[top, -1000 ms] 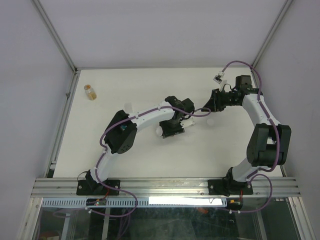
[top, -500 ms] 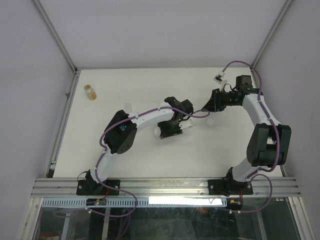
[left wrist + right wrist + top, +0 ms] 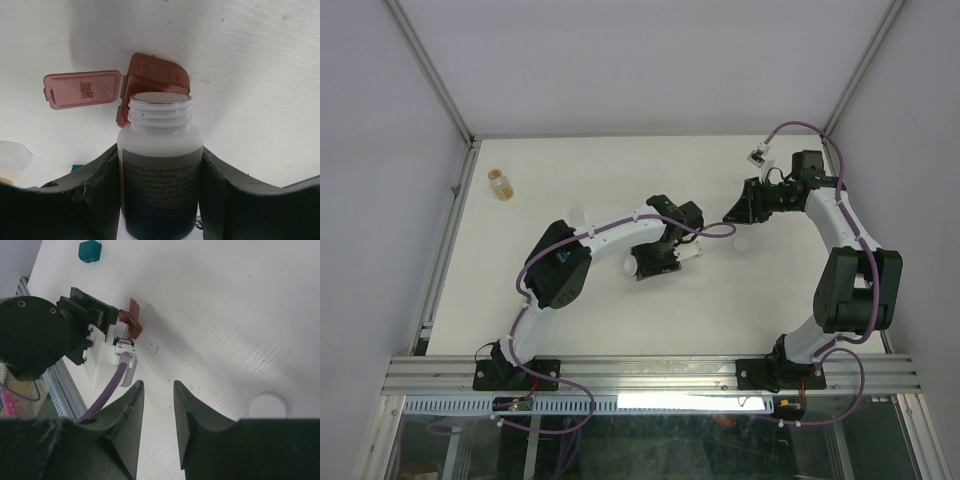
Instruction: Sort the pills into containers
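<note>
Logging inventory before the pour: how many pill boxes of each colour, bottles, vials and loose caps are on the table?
Dark red two-compartment plastic box: 1
Teal plastic box: 1
White cylindrical plastic bottle: 1
Small amber vial: 1
White round cap: 1
Total: 5

The overhead camera looks down from above and behind the arm bases, taking in the whole white table (image 3: 600, 180) from far off. The left wrist camera sits very close behind a white cylindrical plastic bottle (image 3: 160, 165). The right wrist camera looks across the table from farther back, and both wrist views show the dark red plastic box (image 3: 157, 75).
</note>
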`<state>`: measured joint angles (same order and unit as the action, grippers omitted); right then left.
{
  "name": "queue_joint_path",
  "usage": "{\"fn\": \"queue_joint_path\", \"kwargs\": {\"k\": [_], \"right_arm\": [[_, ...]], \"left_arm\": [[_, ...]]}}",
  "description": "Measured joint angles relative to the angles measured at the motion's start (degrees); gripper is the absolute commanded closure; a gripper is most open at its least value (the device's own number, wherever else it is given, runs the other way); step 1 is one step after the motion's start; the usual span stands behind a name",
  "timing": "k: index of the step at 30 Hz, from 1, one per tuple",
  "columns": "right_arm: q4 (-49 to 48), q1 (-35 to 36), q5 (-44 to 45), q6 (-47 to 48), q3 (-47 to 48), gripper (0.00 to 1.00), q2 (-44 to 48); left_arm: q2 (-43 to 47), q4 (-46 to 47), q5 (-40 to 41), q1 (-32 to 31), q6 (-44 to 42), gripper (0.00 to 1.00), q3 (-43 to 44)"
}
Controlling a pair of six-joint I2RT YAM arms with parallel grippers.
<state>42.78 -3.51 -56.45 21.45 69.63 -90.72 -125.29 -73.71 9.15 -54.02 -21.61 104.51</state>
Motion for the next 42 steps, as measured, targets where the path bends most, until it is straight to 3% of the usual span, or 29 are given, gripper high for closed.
{"fn": "queue_joint_path", "kwargs": {"k": [42], "right_arm": [[0.0, 0.0, 0.0, 0.1, 0.0, 0.67, 0.0]], "left_arm": [[3.6, 0.2, 1.0, 0.9, -0.2, 1.0, -1.5]]}}
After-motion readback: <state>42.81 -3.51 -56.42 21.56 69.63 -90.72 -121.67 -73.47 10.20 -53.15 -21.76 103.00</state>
